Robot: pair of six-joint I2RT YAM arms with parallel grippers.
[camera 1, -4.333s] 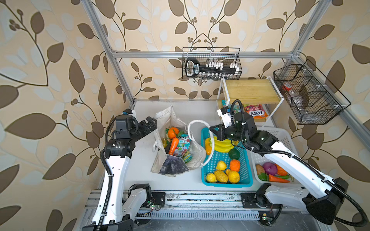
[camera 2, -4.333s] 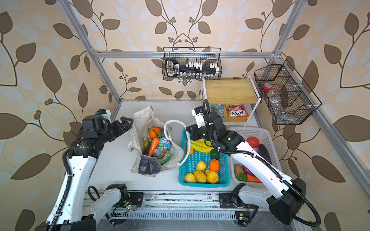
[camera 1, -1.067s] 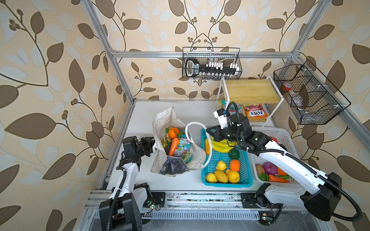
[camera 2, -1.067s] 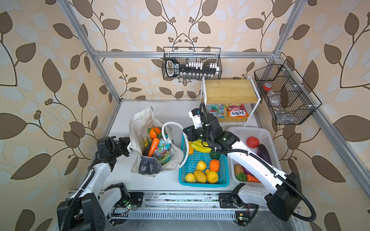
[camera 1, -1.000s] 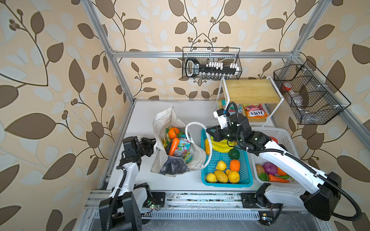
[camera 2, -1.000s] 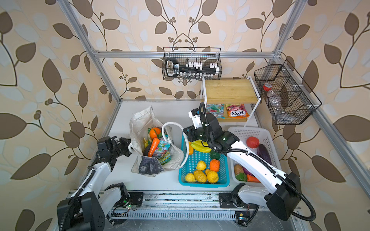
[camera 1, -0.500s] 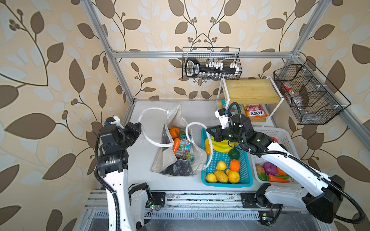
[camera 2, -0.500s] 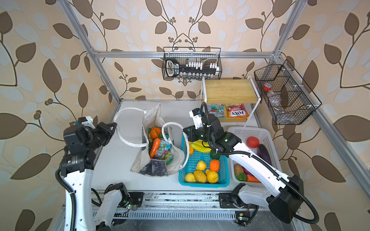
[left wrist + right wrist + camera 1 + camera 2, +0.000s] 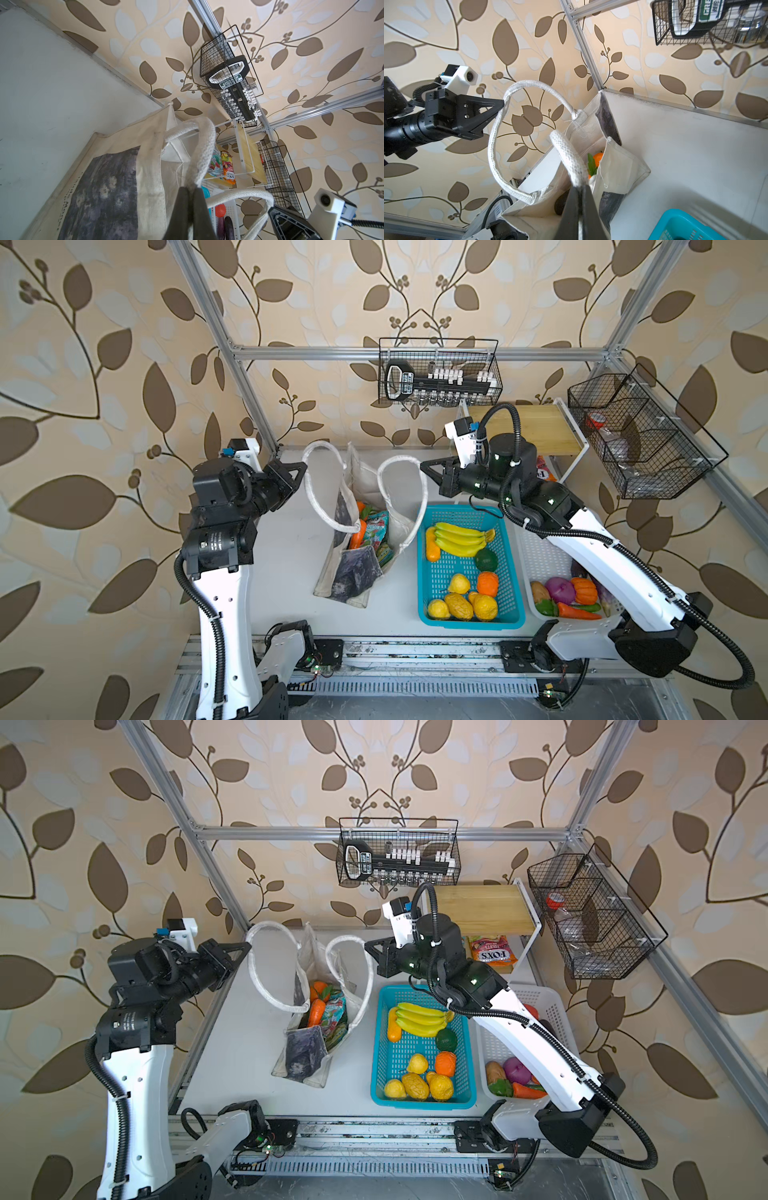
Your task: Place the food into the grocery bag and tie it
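Carrot (image 9: pixel 316 1011) and snack packets (image 9: pixel 335 1013) are sitting inside the grocery bag (image 9: pixel 347 576), mid-surface (image 9: pixel 286 560). The left gripper (image 9: pixel 304 466) is pinching the left handle (image 9: pixel 490 149) and the right gripper (image 9: pixel 422 467) the right handle (image 9: pixel 569 153), jaws pressed together (packing looks finished). The tying is not yet done.

Bright, even, diffuse light fills both top views. The grocery bag (image 9: pixel 349 572) throws only a faint, soft-edged shadow on the white table (image 9: pixel 286 556) beside it. Behind the bag, wide-angle distortion splays the posts of the aluminium frame (image 9: pixel 374 353) outward and stretches the wallpaper towards the corners. In the wrist views the weave of the bag's handles (image 9: pixel 204 145) is crisp, while the left gripper (image 9: pixel 190 188) and right gripper (image 9: pixel 579 188), close to the lens, show as dark, nearly featureless shapes.
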